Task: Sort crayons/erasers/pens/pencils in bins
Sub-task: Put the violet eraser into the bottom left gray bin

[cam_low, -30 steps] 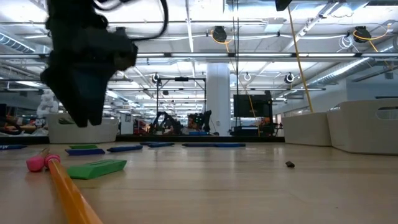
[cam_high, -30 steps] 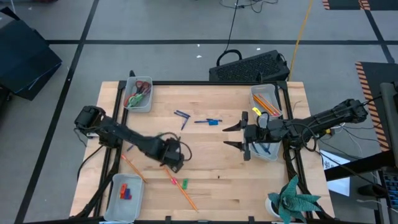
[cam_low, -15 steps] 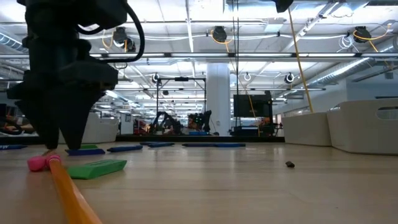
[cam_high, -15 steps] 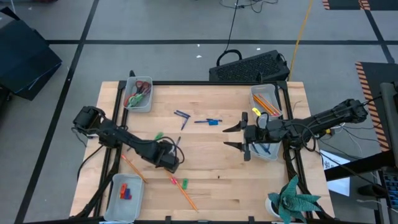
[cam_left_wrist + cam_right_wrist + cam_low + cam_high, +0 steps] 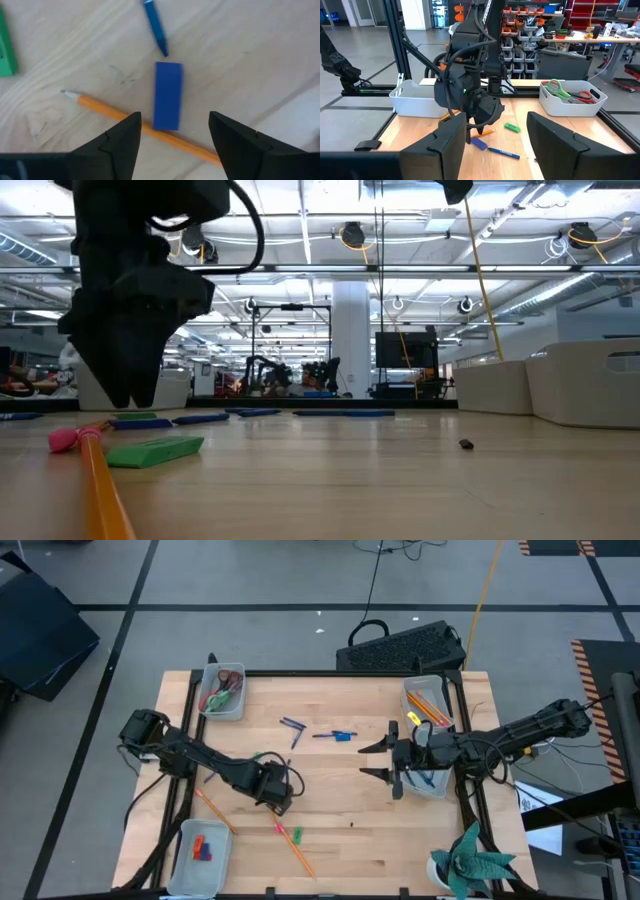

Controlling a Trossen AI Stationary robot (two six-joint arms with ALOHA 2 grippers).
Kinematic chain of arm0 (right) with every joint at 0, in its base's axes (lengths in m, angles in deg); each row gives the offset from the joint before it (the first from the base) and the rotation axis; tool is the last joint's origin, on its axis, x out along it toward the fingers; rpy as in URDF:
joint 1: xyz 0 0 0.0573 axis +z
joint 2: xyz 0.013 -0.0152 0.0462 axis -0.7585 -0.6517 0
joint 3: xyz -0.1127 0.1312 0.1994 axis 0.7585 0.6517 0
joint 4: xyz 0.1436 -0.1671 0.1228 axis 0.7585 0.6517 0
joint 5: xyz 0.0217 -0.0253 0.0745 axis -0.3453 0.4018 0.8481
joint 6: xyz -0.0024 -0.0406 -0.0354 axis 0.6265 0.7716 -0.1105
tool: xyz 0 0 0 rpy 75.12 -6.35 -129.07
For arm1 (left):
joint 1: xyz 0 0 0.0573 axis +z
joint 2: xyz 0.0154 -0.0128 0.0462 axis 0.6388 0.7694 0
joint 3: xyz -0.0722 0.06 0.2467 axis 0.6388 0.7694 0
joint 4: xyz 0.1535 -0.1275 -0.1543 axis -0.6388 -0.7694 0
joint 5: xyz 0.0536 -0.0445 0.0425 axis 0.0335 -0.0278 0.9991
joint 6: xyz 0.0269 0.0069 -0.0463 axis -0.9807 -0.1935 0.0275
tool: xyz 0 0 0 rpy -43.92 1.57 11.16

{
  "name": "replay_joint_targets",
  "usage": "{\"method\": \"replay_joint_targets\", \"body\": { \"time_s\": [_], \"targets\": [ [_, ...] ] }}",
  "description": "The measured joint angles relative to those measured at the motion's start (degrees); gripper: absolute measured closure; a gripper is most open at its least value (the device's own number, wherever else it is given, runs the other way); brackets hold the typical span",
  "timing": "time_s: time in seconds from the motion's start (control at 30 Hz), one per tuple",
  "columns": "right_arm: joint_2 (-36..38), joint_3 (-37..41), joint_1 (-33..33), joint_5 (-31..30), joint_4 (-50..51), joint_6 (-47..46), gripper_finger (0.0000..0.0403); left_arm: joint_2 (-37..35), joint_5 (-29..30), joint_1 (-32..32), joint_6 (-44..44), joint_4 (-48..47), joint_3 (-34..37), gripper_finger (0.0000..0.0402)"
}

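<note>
My left gripper [image 5: 277, 792] [image 5: 173, 121] hangs open just above the table's middle left. Between and below its fingertips lie a blue eraser [image 5: 167, 95] and an orange pencil [image 5: 140, 127], both flat on the wood, with a blue crayon [image 5: 156, 27] and a green eraser [image 5: 5, 50] beyond. My right gripper [image 5: 377, 761] waits open beside the right bins, touching nothing. Four bins stand at the table's sides: one with scissors [image 5: 222, 692], one with erasers [image 5: 200, 852], one with pencils [image 5: 428, 703], one with pens [image 5: 432, 778].
Several blue pens [image 5: 292, 727] [image 5: 335, 736] and a blue eraser lie at the middle far side. A pink-tipped pencil [image 5: 297, 850] [image 5: 100, 490] and a green eraser [image 5: 297, 835] [image 5: 155, 450] lie near the front edge, another pencil [image 5: 215, 810] at front left. A green potted plant [image 5: 470, 860] sits at the front right corner.
My left gripper dipped down and toward the table's left edge, then rose a little and came back to the right, staying open. The pink-tipped pencil near the front edge has turned slightly on the table.
</note>
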Motion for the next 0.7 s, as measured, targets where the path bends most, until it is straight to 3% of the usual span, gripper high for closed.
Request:
{"method": "replay_joint_targets", "body": {
  "time_s": [0.47,0.7],
  "targets": [
    [0.0,0.0,-0.8,0.0,2.1,-2.8,0.02,5.2,-0.6,0.8,-4.3,4.0,1.4,0.0178],
    [0.0,0.0,-1.1,0.0,2.1,-4.1,0.02,5.9,-0.5,1.0,-2.2,3.8,1.3,0.0259]
  ]
}}
